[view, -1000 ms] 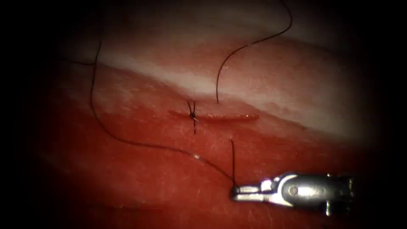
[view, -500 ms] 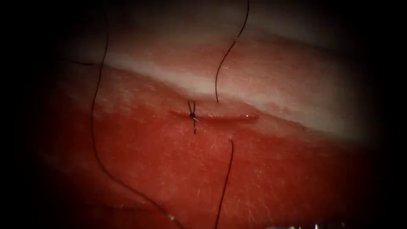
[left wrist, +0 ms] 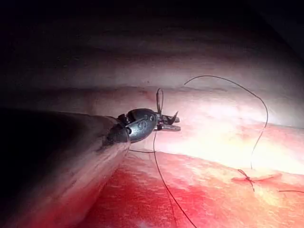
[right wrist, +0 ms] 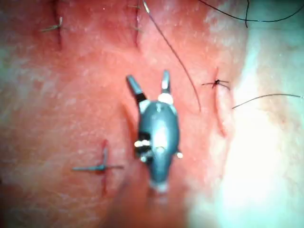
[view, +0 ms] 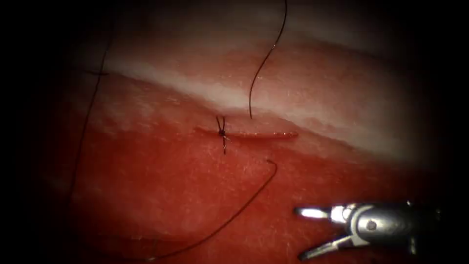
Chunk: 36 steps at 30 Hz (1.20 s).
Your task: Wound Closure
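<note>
Bright spot lighting at centre, falling to black vignette at edges; no room visible.

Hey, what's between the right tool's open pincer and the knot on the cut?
In the endoscope view, a strand of thread crosses bare tissue between the right pincer and the knot.

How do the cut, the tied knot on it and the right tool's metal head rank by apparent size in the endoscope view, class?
1. Right tool, jaws open, holding nothing; it sits nearer the camera, so its lead is unsure.
2. Cut, a long thin line, similar in length.
3. Knot, clearly smallest.
</note>
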### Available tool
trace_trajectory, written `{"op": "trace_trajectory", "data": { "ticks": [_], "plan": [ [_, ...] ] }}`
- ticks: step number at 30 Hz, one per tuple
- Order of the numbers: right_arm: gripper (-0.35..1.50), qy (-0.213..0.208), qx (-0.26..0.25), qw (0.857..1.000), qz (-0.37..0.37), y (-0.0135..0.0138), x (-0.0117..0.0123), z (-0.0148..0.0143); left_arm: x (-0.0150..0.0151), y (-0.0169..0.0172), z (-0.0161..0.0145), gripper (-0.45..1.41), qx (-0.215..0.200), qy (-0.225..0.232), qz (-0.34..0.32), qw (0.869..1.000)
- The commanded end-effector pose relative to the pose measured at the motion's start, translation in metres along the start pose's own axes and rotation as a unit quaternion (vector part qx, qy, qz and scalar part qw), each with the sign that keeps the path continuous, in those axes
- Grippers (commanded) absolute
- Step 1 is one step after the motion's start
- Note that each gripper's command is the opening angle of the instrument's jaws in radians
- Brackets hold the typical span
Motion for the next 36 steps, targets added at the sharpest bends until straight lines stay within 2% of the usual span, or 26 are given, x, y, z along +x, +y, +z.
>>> {"op": "trace_trajectory", "data": {
  "ticks": [1,5,10,15,20,21,22,23,24,25,26,34,36],
  "plan": [
    [0.99,-0.002,-0.011,1.0,0.002,0.0014,-0.0021,0.0002,-0.0005,-0.0006,0.0006,-0.45,0.001,0.001,0.0,1.0],
    [0.96,-0.006,-0.039,0.999,-0.003,0.0041,-0.0047,0.001,-0.0009,-0.0007,0.0008,-0.45,0.002,0.0,0.001,1.0],
    [0.99,-0.013,-0.056,0.998,-0.005,0.0067,-0.0074,0.004,-0.0015,-0.0006,0.0015,-0.45,0.0,-0.004,-0.003,1.0],
    [1.01,-0.009,-0.052,0.998,-0.015,0.0074,-0.0089,0.0068,-0.002,-0.0004,0.0022,-0.45,-0.003,-0.009,-0.004,1.0],
    [0.91,-0.013,-0.048,0.999,-0.018,0.0073,-0.0096,0.0081,-0.0021,-0.0003,0.0026,-0.45,-0.004,-0.012,-0.003,1.0],
    [0.81,-0.013,-0.044,0.999,-0.018,0.0073,-0.0096,0.0082,-0.0021,-0.0002,0.0026,-0.45,-0.004,-0.012,-0.003,1.0],
    [0.41,-0.006,-0.032,0.999,-0.018,0.0071,-0.0094,0.0081,-0.0021,-0.0002,0.0028,-0.45,-0.003,-0.012,-0.005,1.0],
    [0.41,-0.006,-0.032,0.999,-0.018,0.0071,-0.0094,0.0081,-0.0021,-0.0002,0.0028,-0.45,-0.003,-0.012,-0.005,1.0],
    [0.27,-0.005,-0.031,0.999,-0.018,0.007,-0.0092,0.0081,-0.0021,-0.0001,0.0028,-0.45,-0.004,-0.013,-0.005,1.0],
    [0.04,-0.003,-0.028,0.999,-0.018,0.0068,-0.009,0.0081,-0.0021,-0.0001,0.0029,-0.45,-0.003,-0.014,-0.005,1.0],
    [-0.35,0.0,-0.021,1.0,-0.019,0.0066,-0.0087,0.008,-0.0021,-0.0001,0.003,-0.45,-0.004,-0.015,-0.005,1.0],
    [-0.35,-0.007,0.011,1.0,-0.013,0.0045,-0.0062,0.0075,-0.0023,-0.0001,0.0032,-0.45,-0.005,-0.015,-0.004,1.0],
    [-0.35,-0.007,0.015,1.0,-0.015,0.0033,-0.0051,0.0072,-0.0023,-0.0001,0.0032,-0.45,-0.005,-0.015,-0.004,1.0]
  ]
}}
